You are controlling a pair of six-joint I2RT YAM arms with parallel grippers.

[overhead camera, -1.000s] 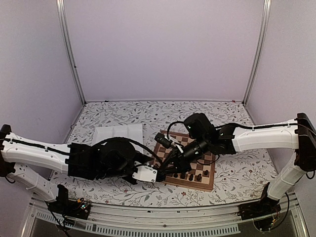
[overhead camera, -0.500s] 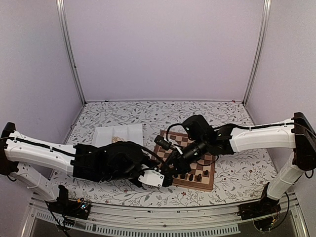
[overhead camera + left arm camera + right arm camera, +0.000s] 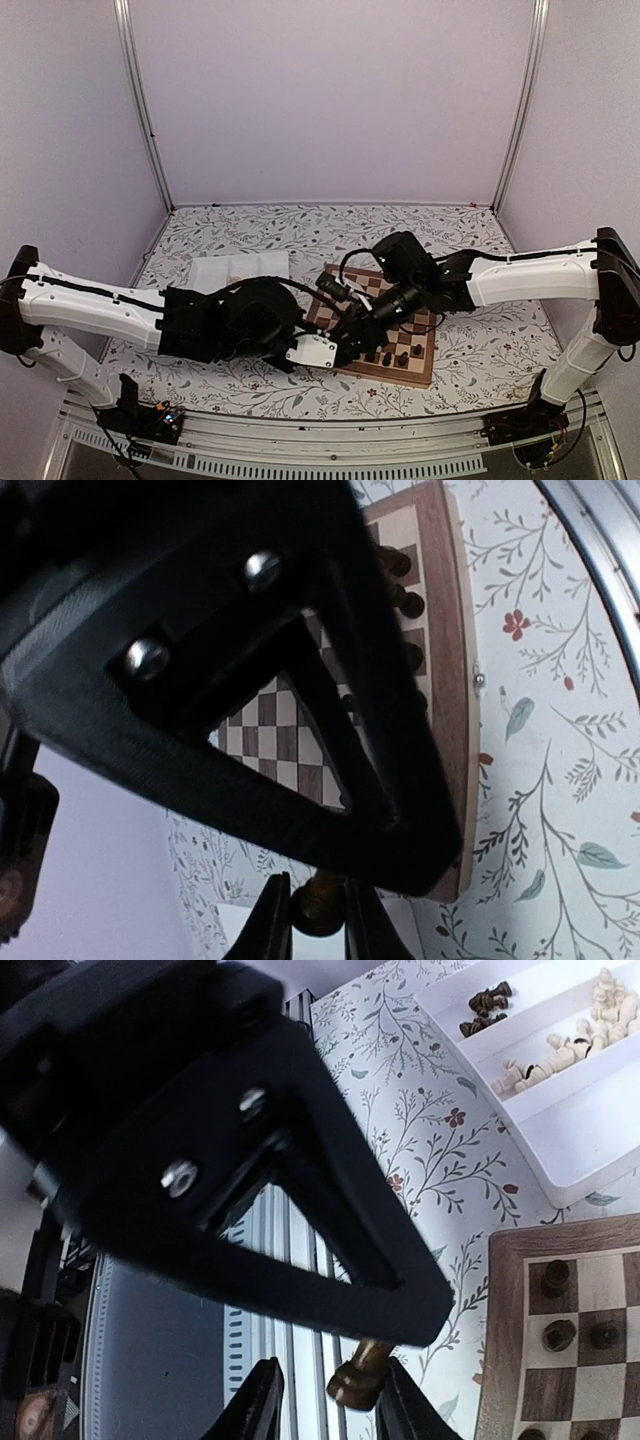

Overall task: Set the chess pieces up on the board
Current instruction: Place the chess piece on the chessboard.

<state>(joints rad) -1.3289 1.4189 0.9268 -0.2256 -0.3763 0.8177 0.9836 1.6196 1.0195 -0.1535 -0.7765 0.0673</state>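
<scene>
The left arm [image 3: 100, 310] and right arm [image 3: 520, 275] stretch low over the counter [image 3: 250, 230], meeting at the 7 o'clock corner of the board [image 3: 418, 375]. The left gripper [image 3: 318, 892] has its jaws pinched on a dark piece [image 3: 318, 908], which is largely cut off. The right gripper [image 3: 330, 1380] has its jaws slightly apart around a dark chessman [image 3: 358, 1375] lying along 7-to-1 o'clock, its top hidden. Whether both are one piece is unclear.

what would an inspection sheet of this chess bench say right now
surface: floral-print tablecloth, flat
job's things: square wooden chessboard; small dark brown wooden chessmen along its near edge
clutter: white three-compartment plastic tray holding pale beige chessmen and more dark ones
grippers: left gripper shut on one dark piece; right gripper open, tilted dark piece between its fingers
cables: black cable looped above the right wrist
surroundings: lilac walls, metal corner posts
</scene>
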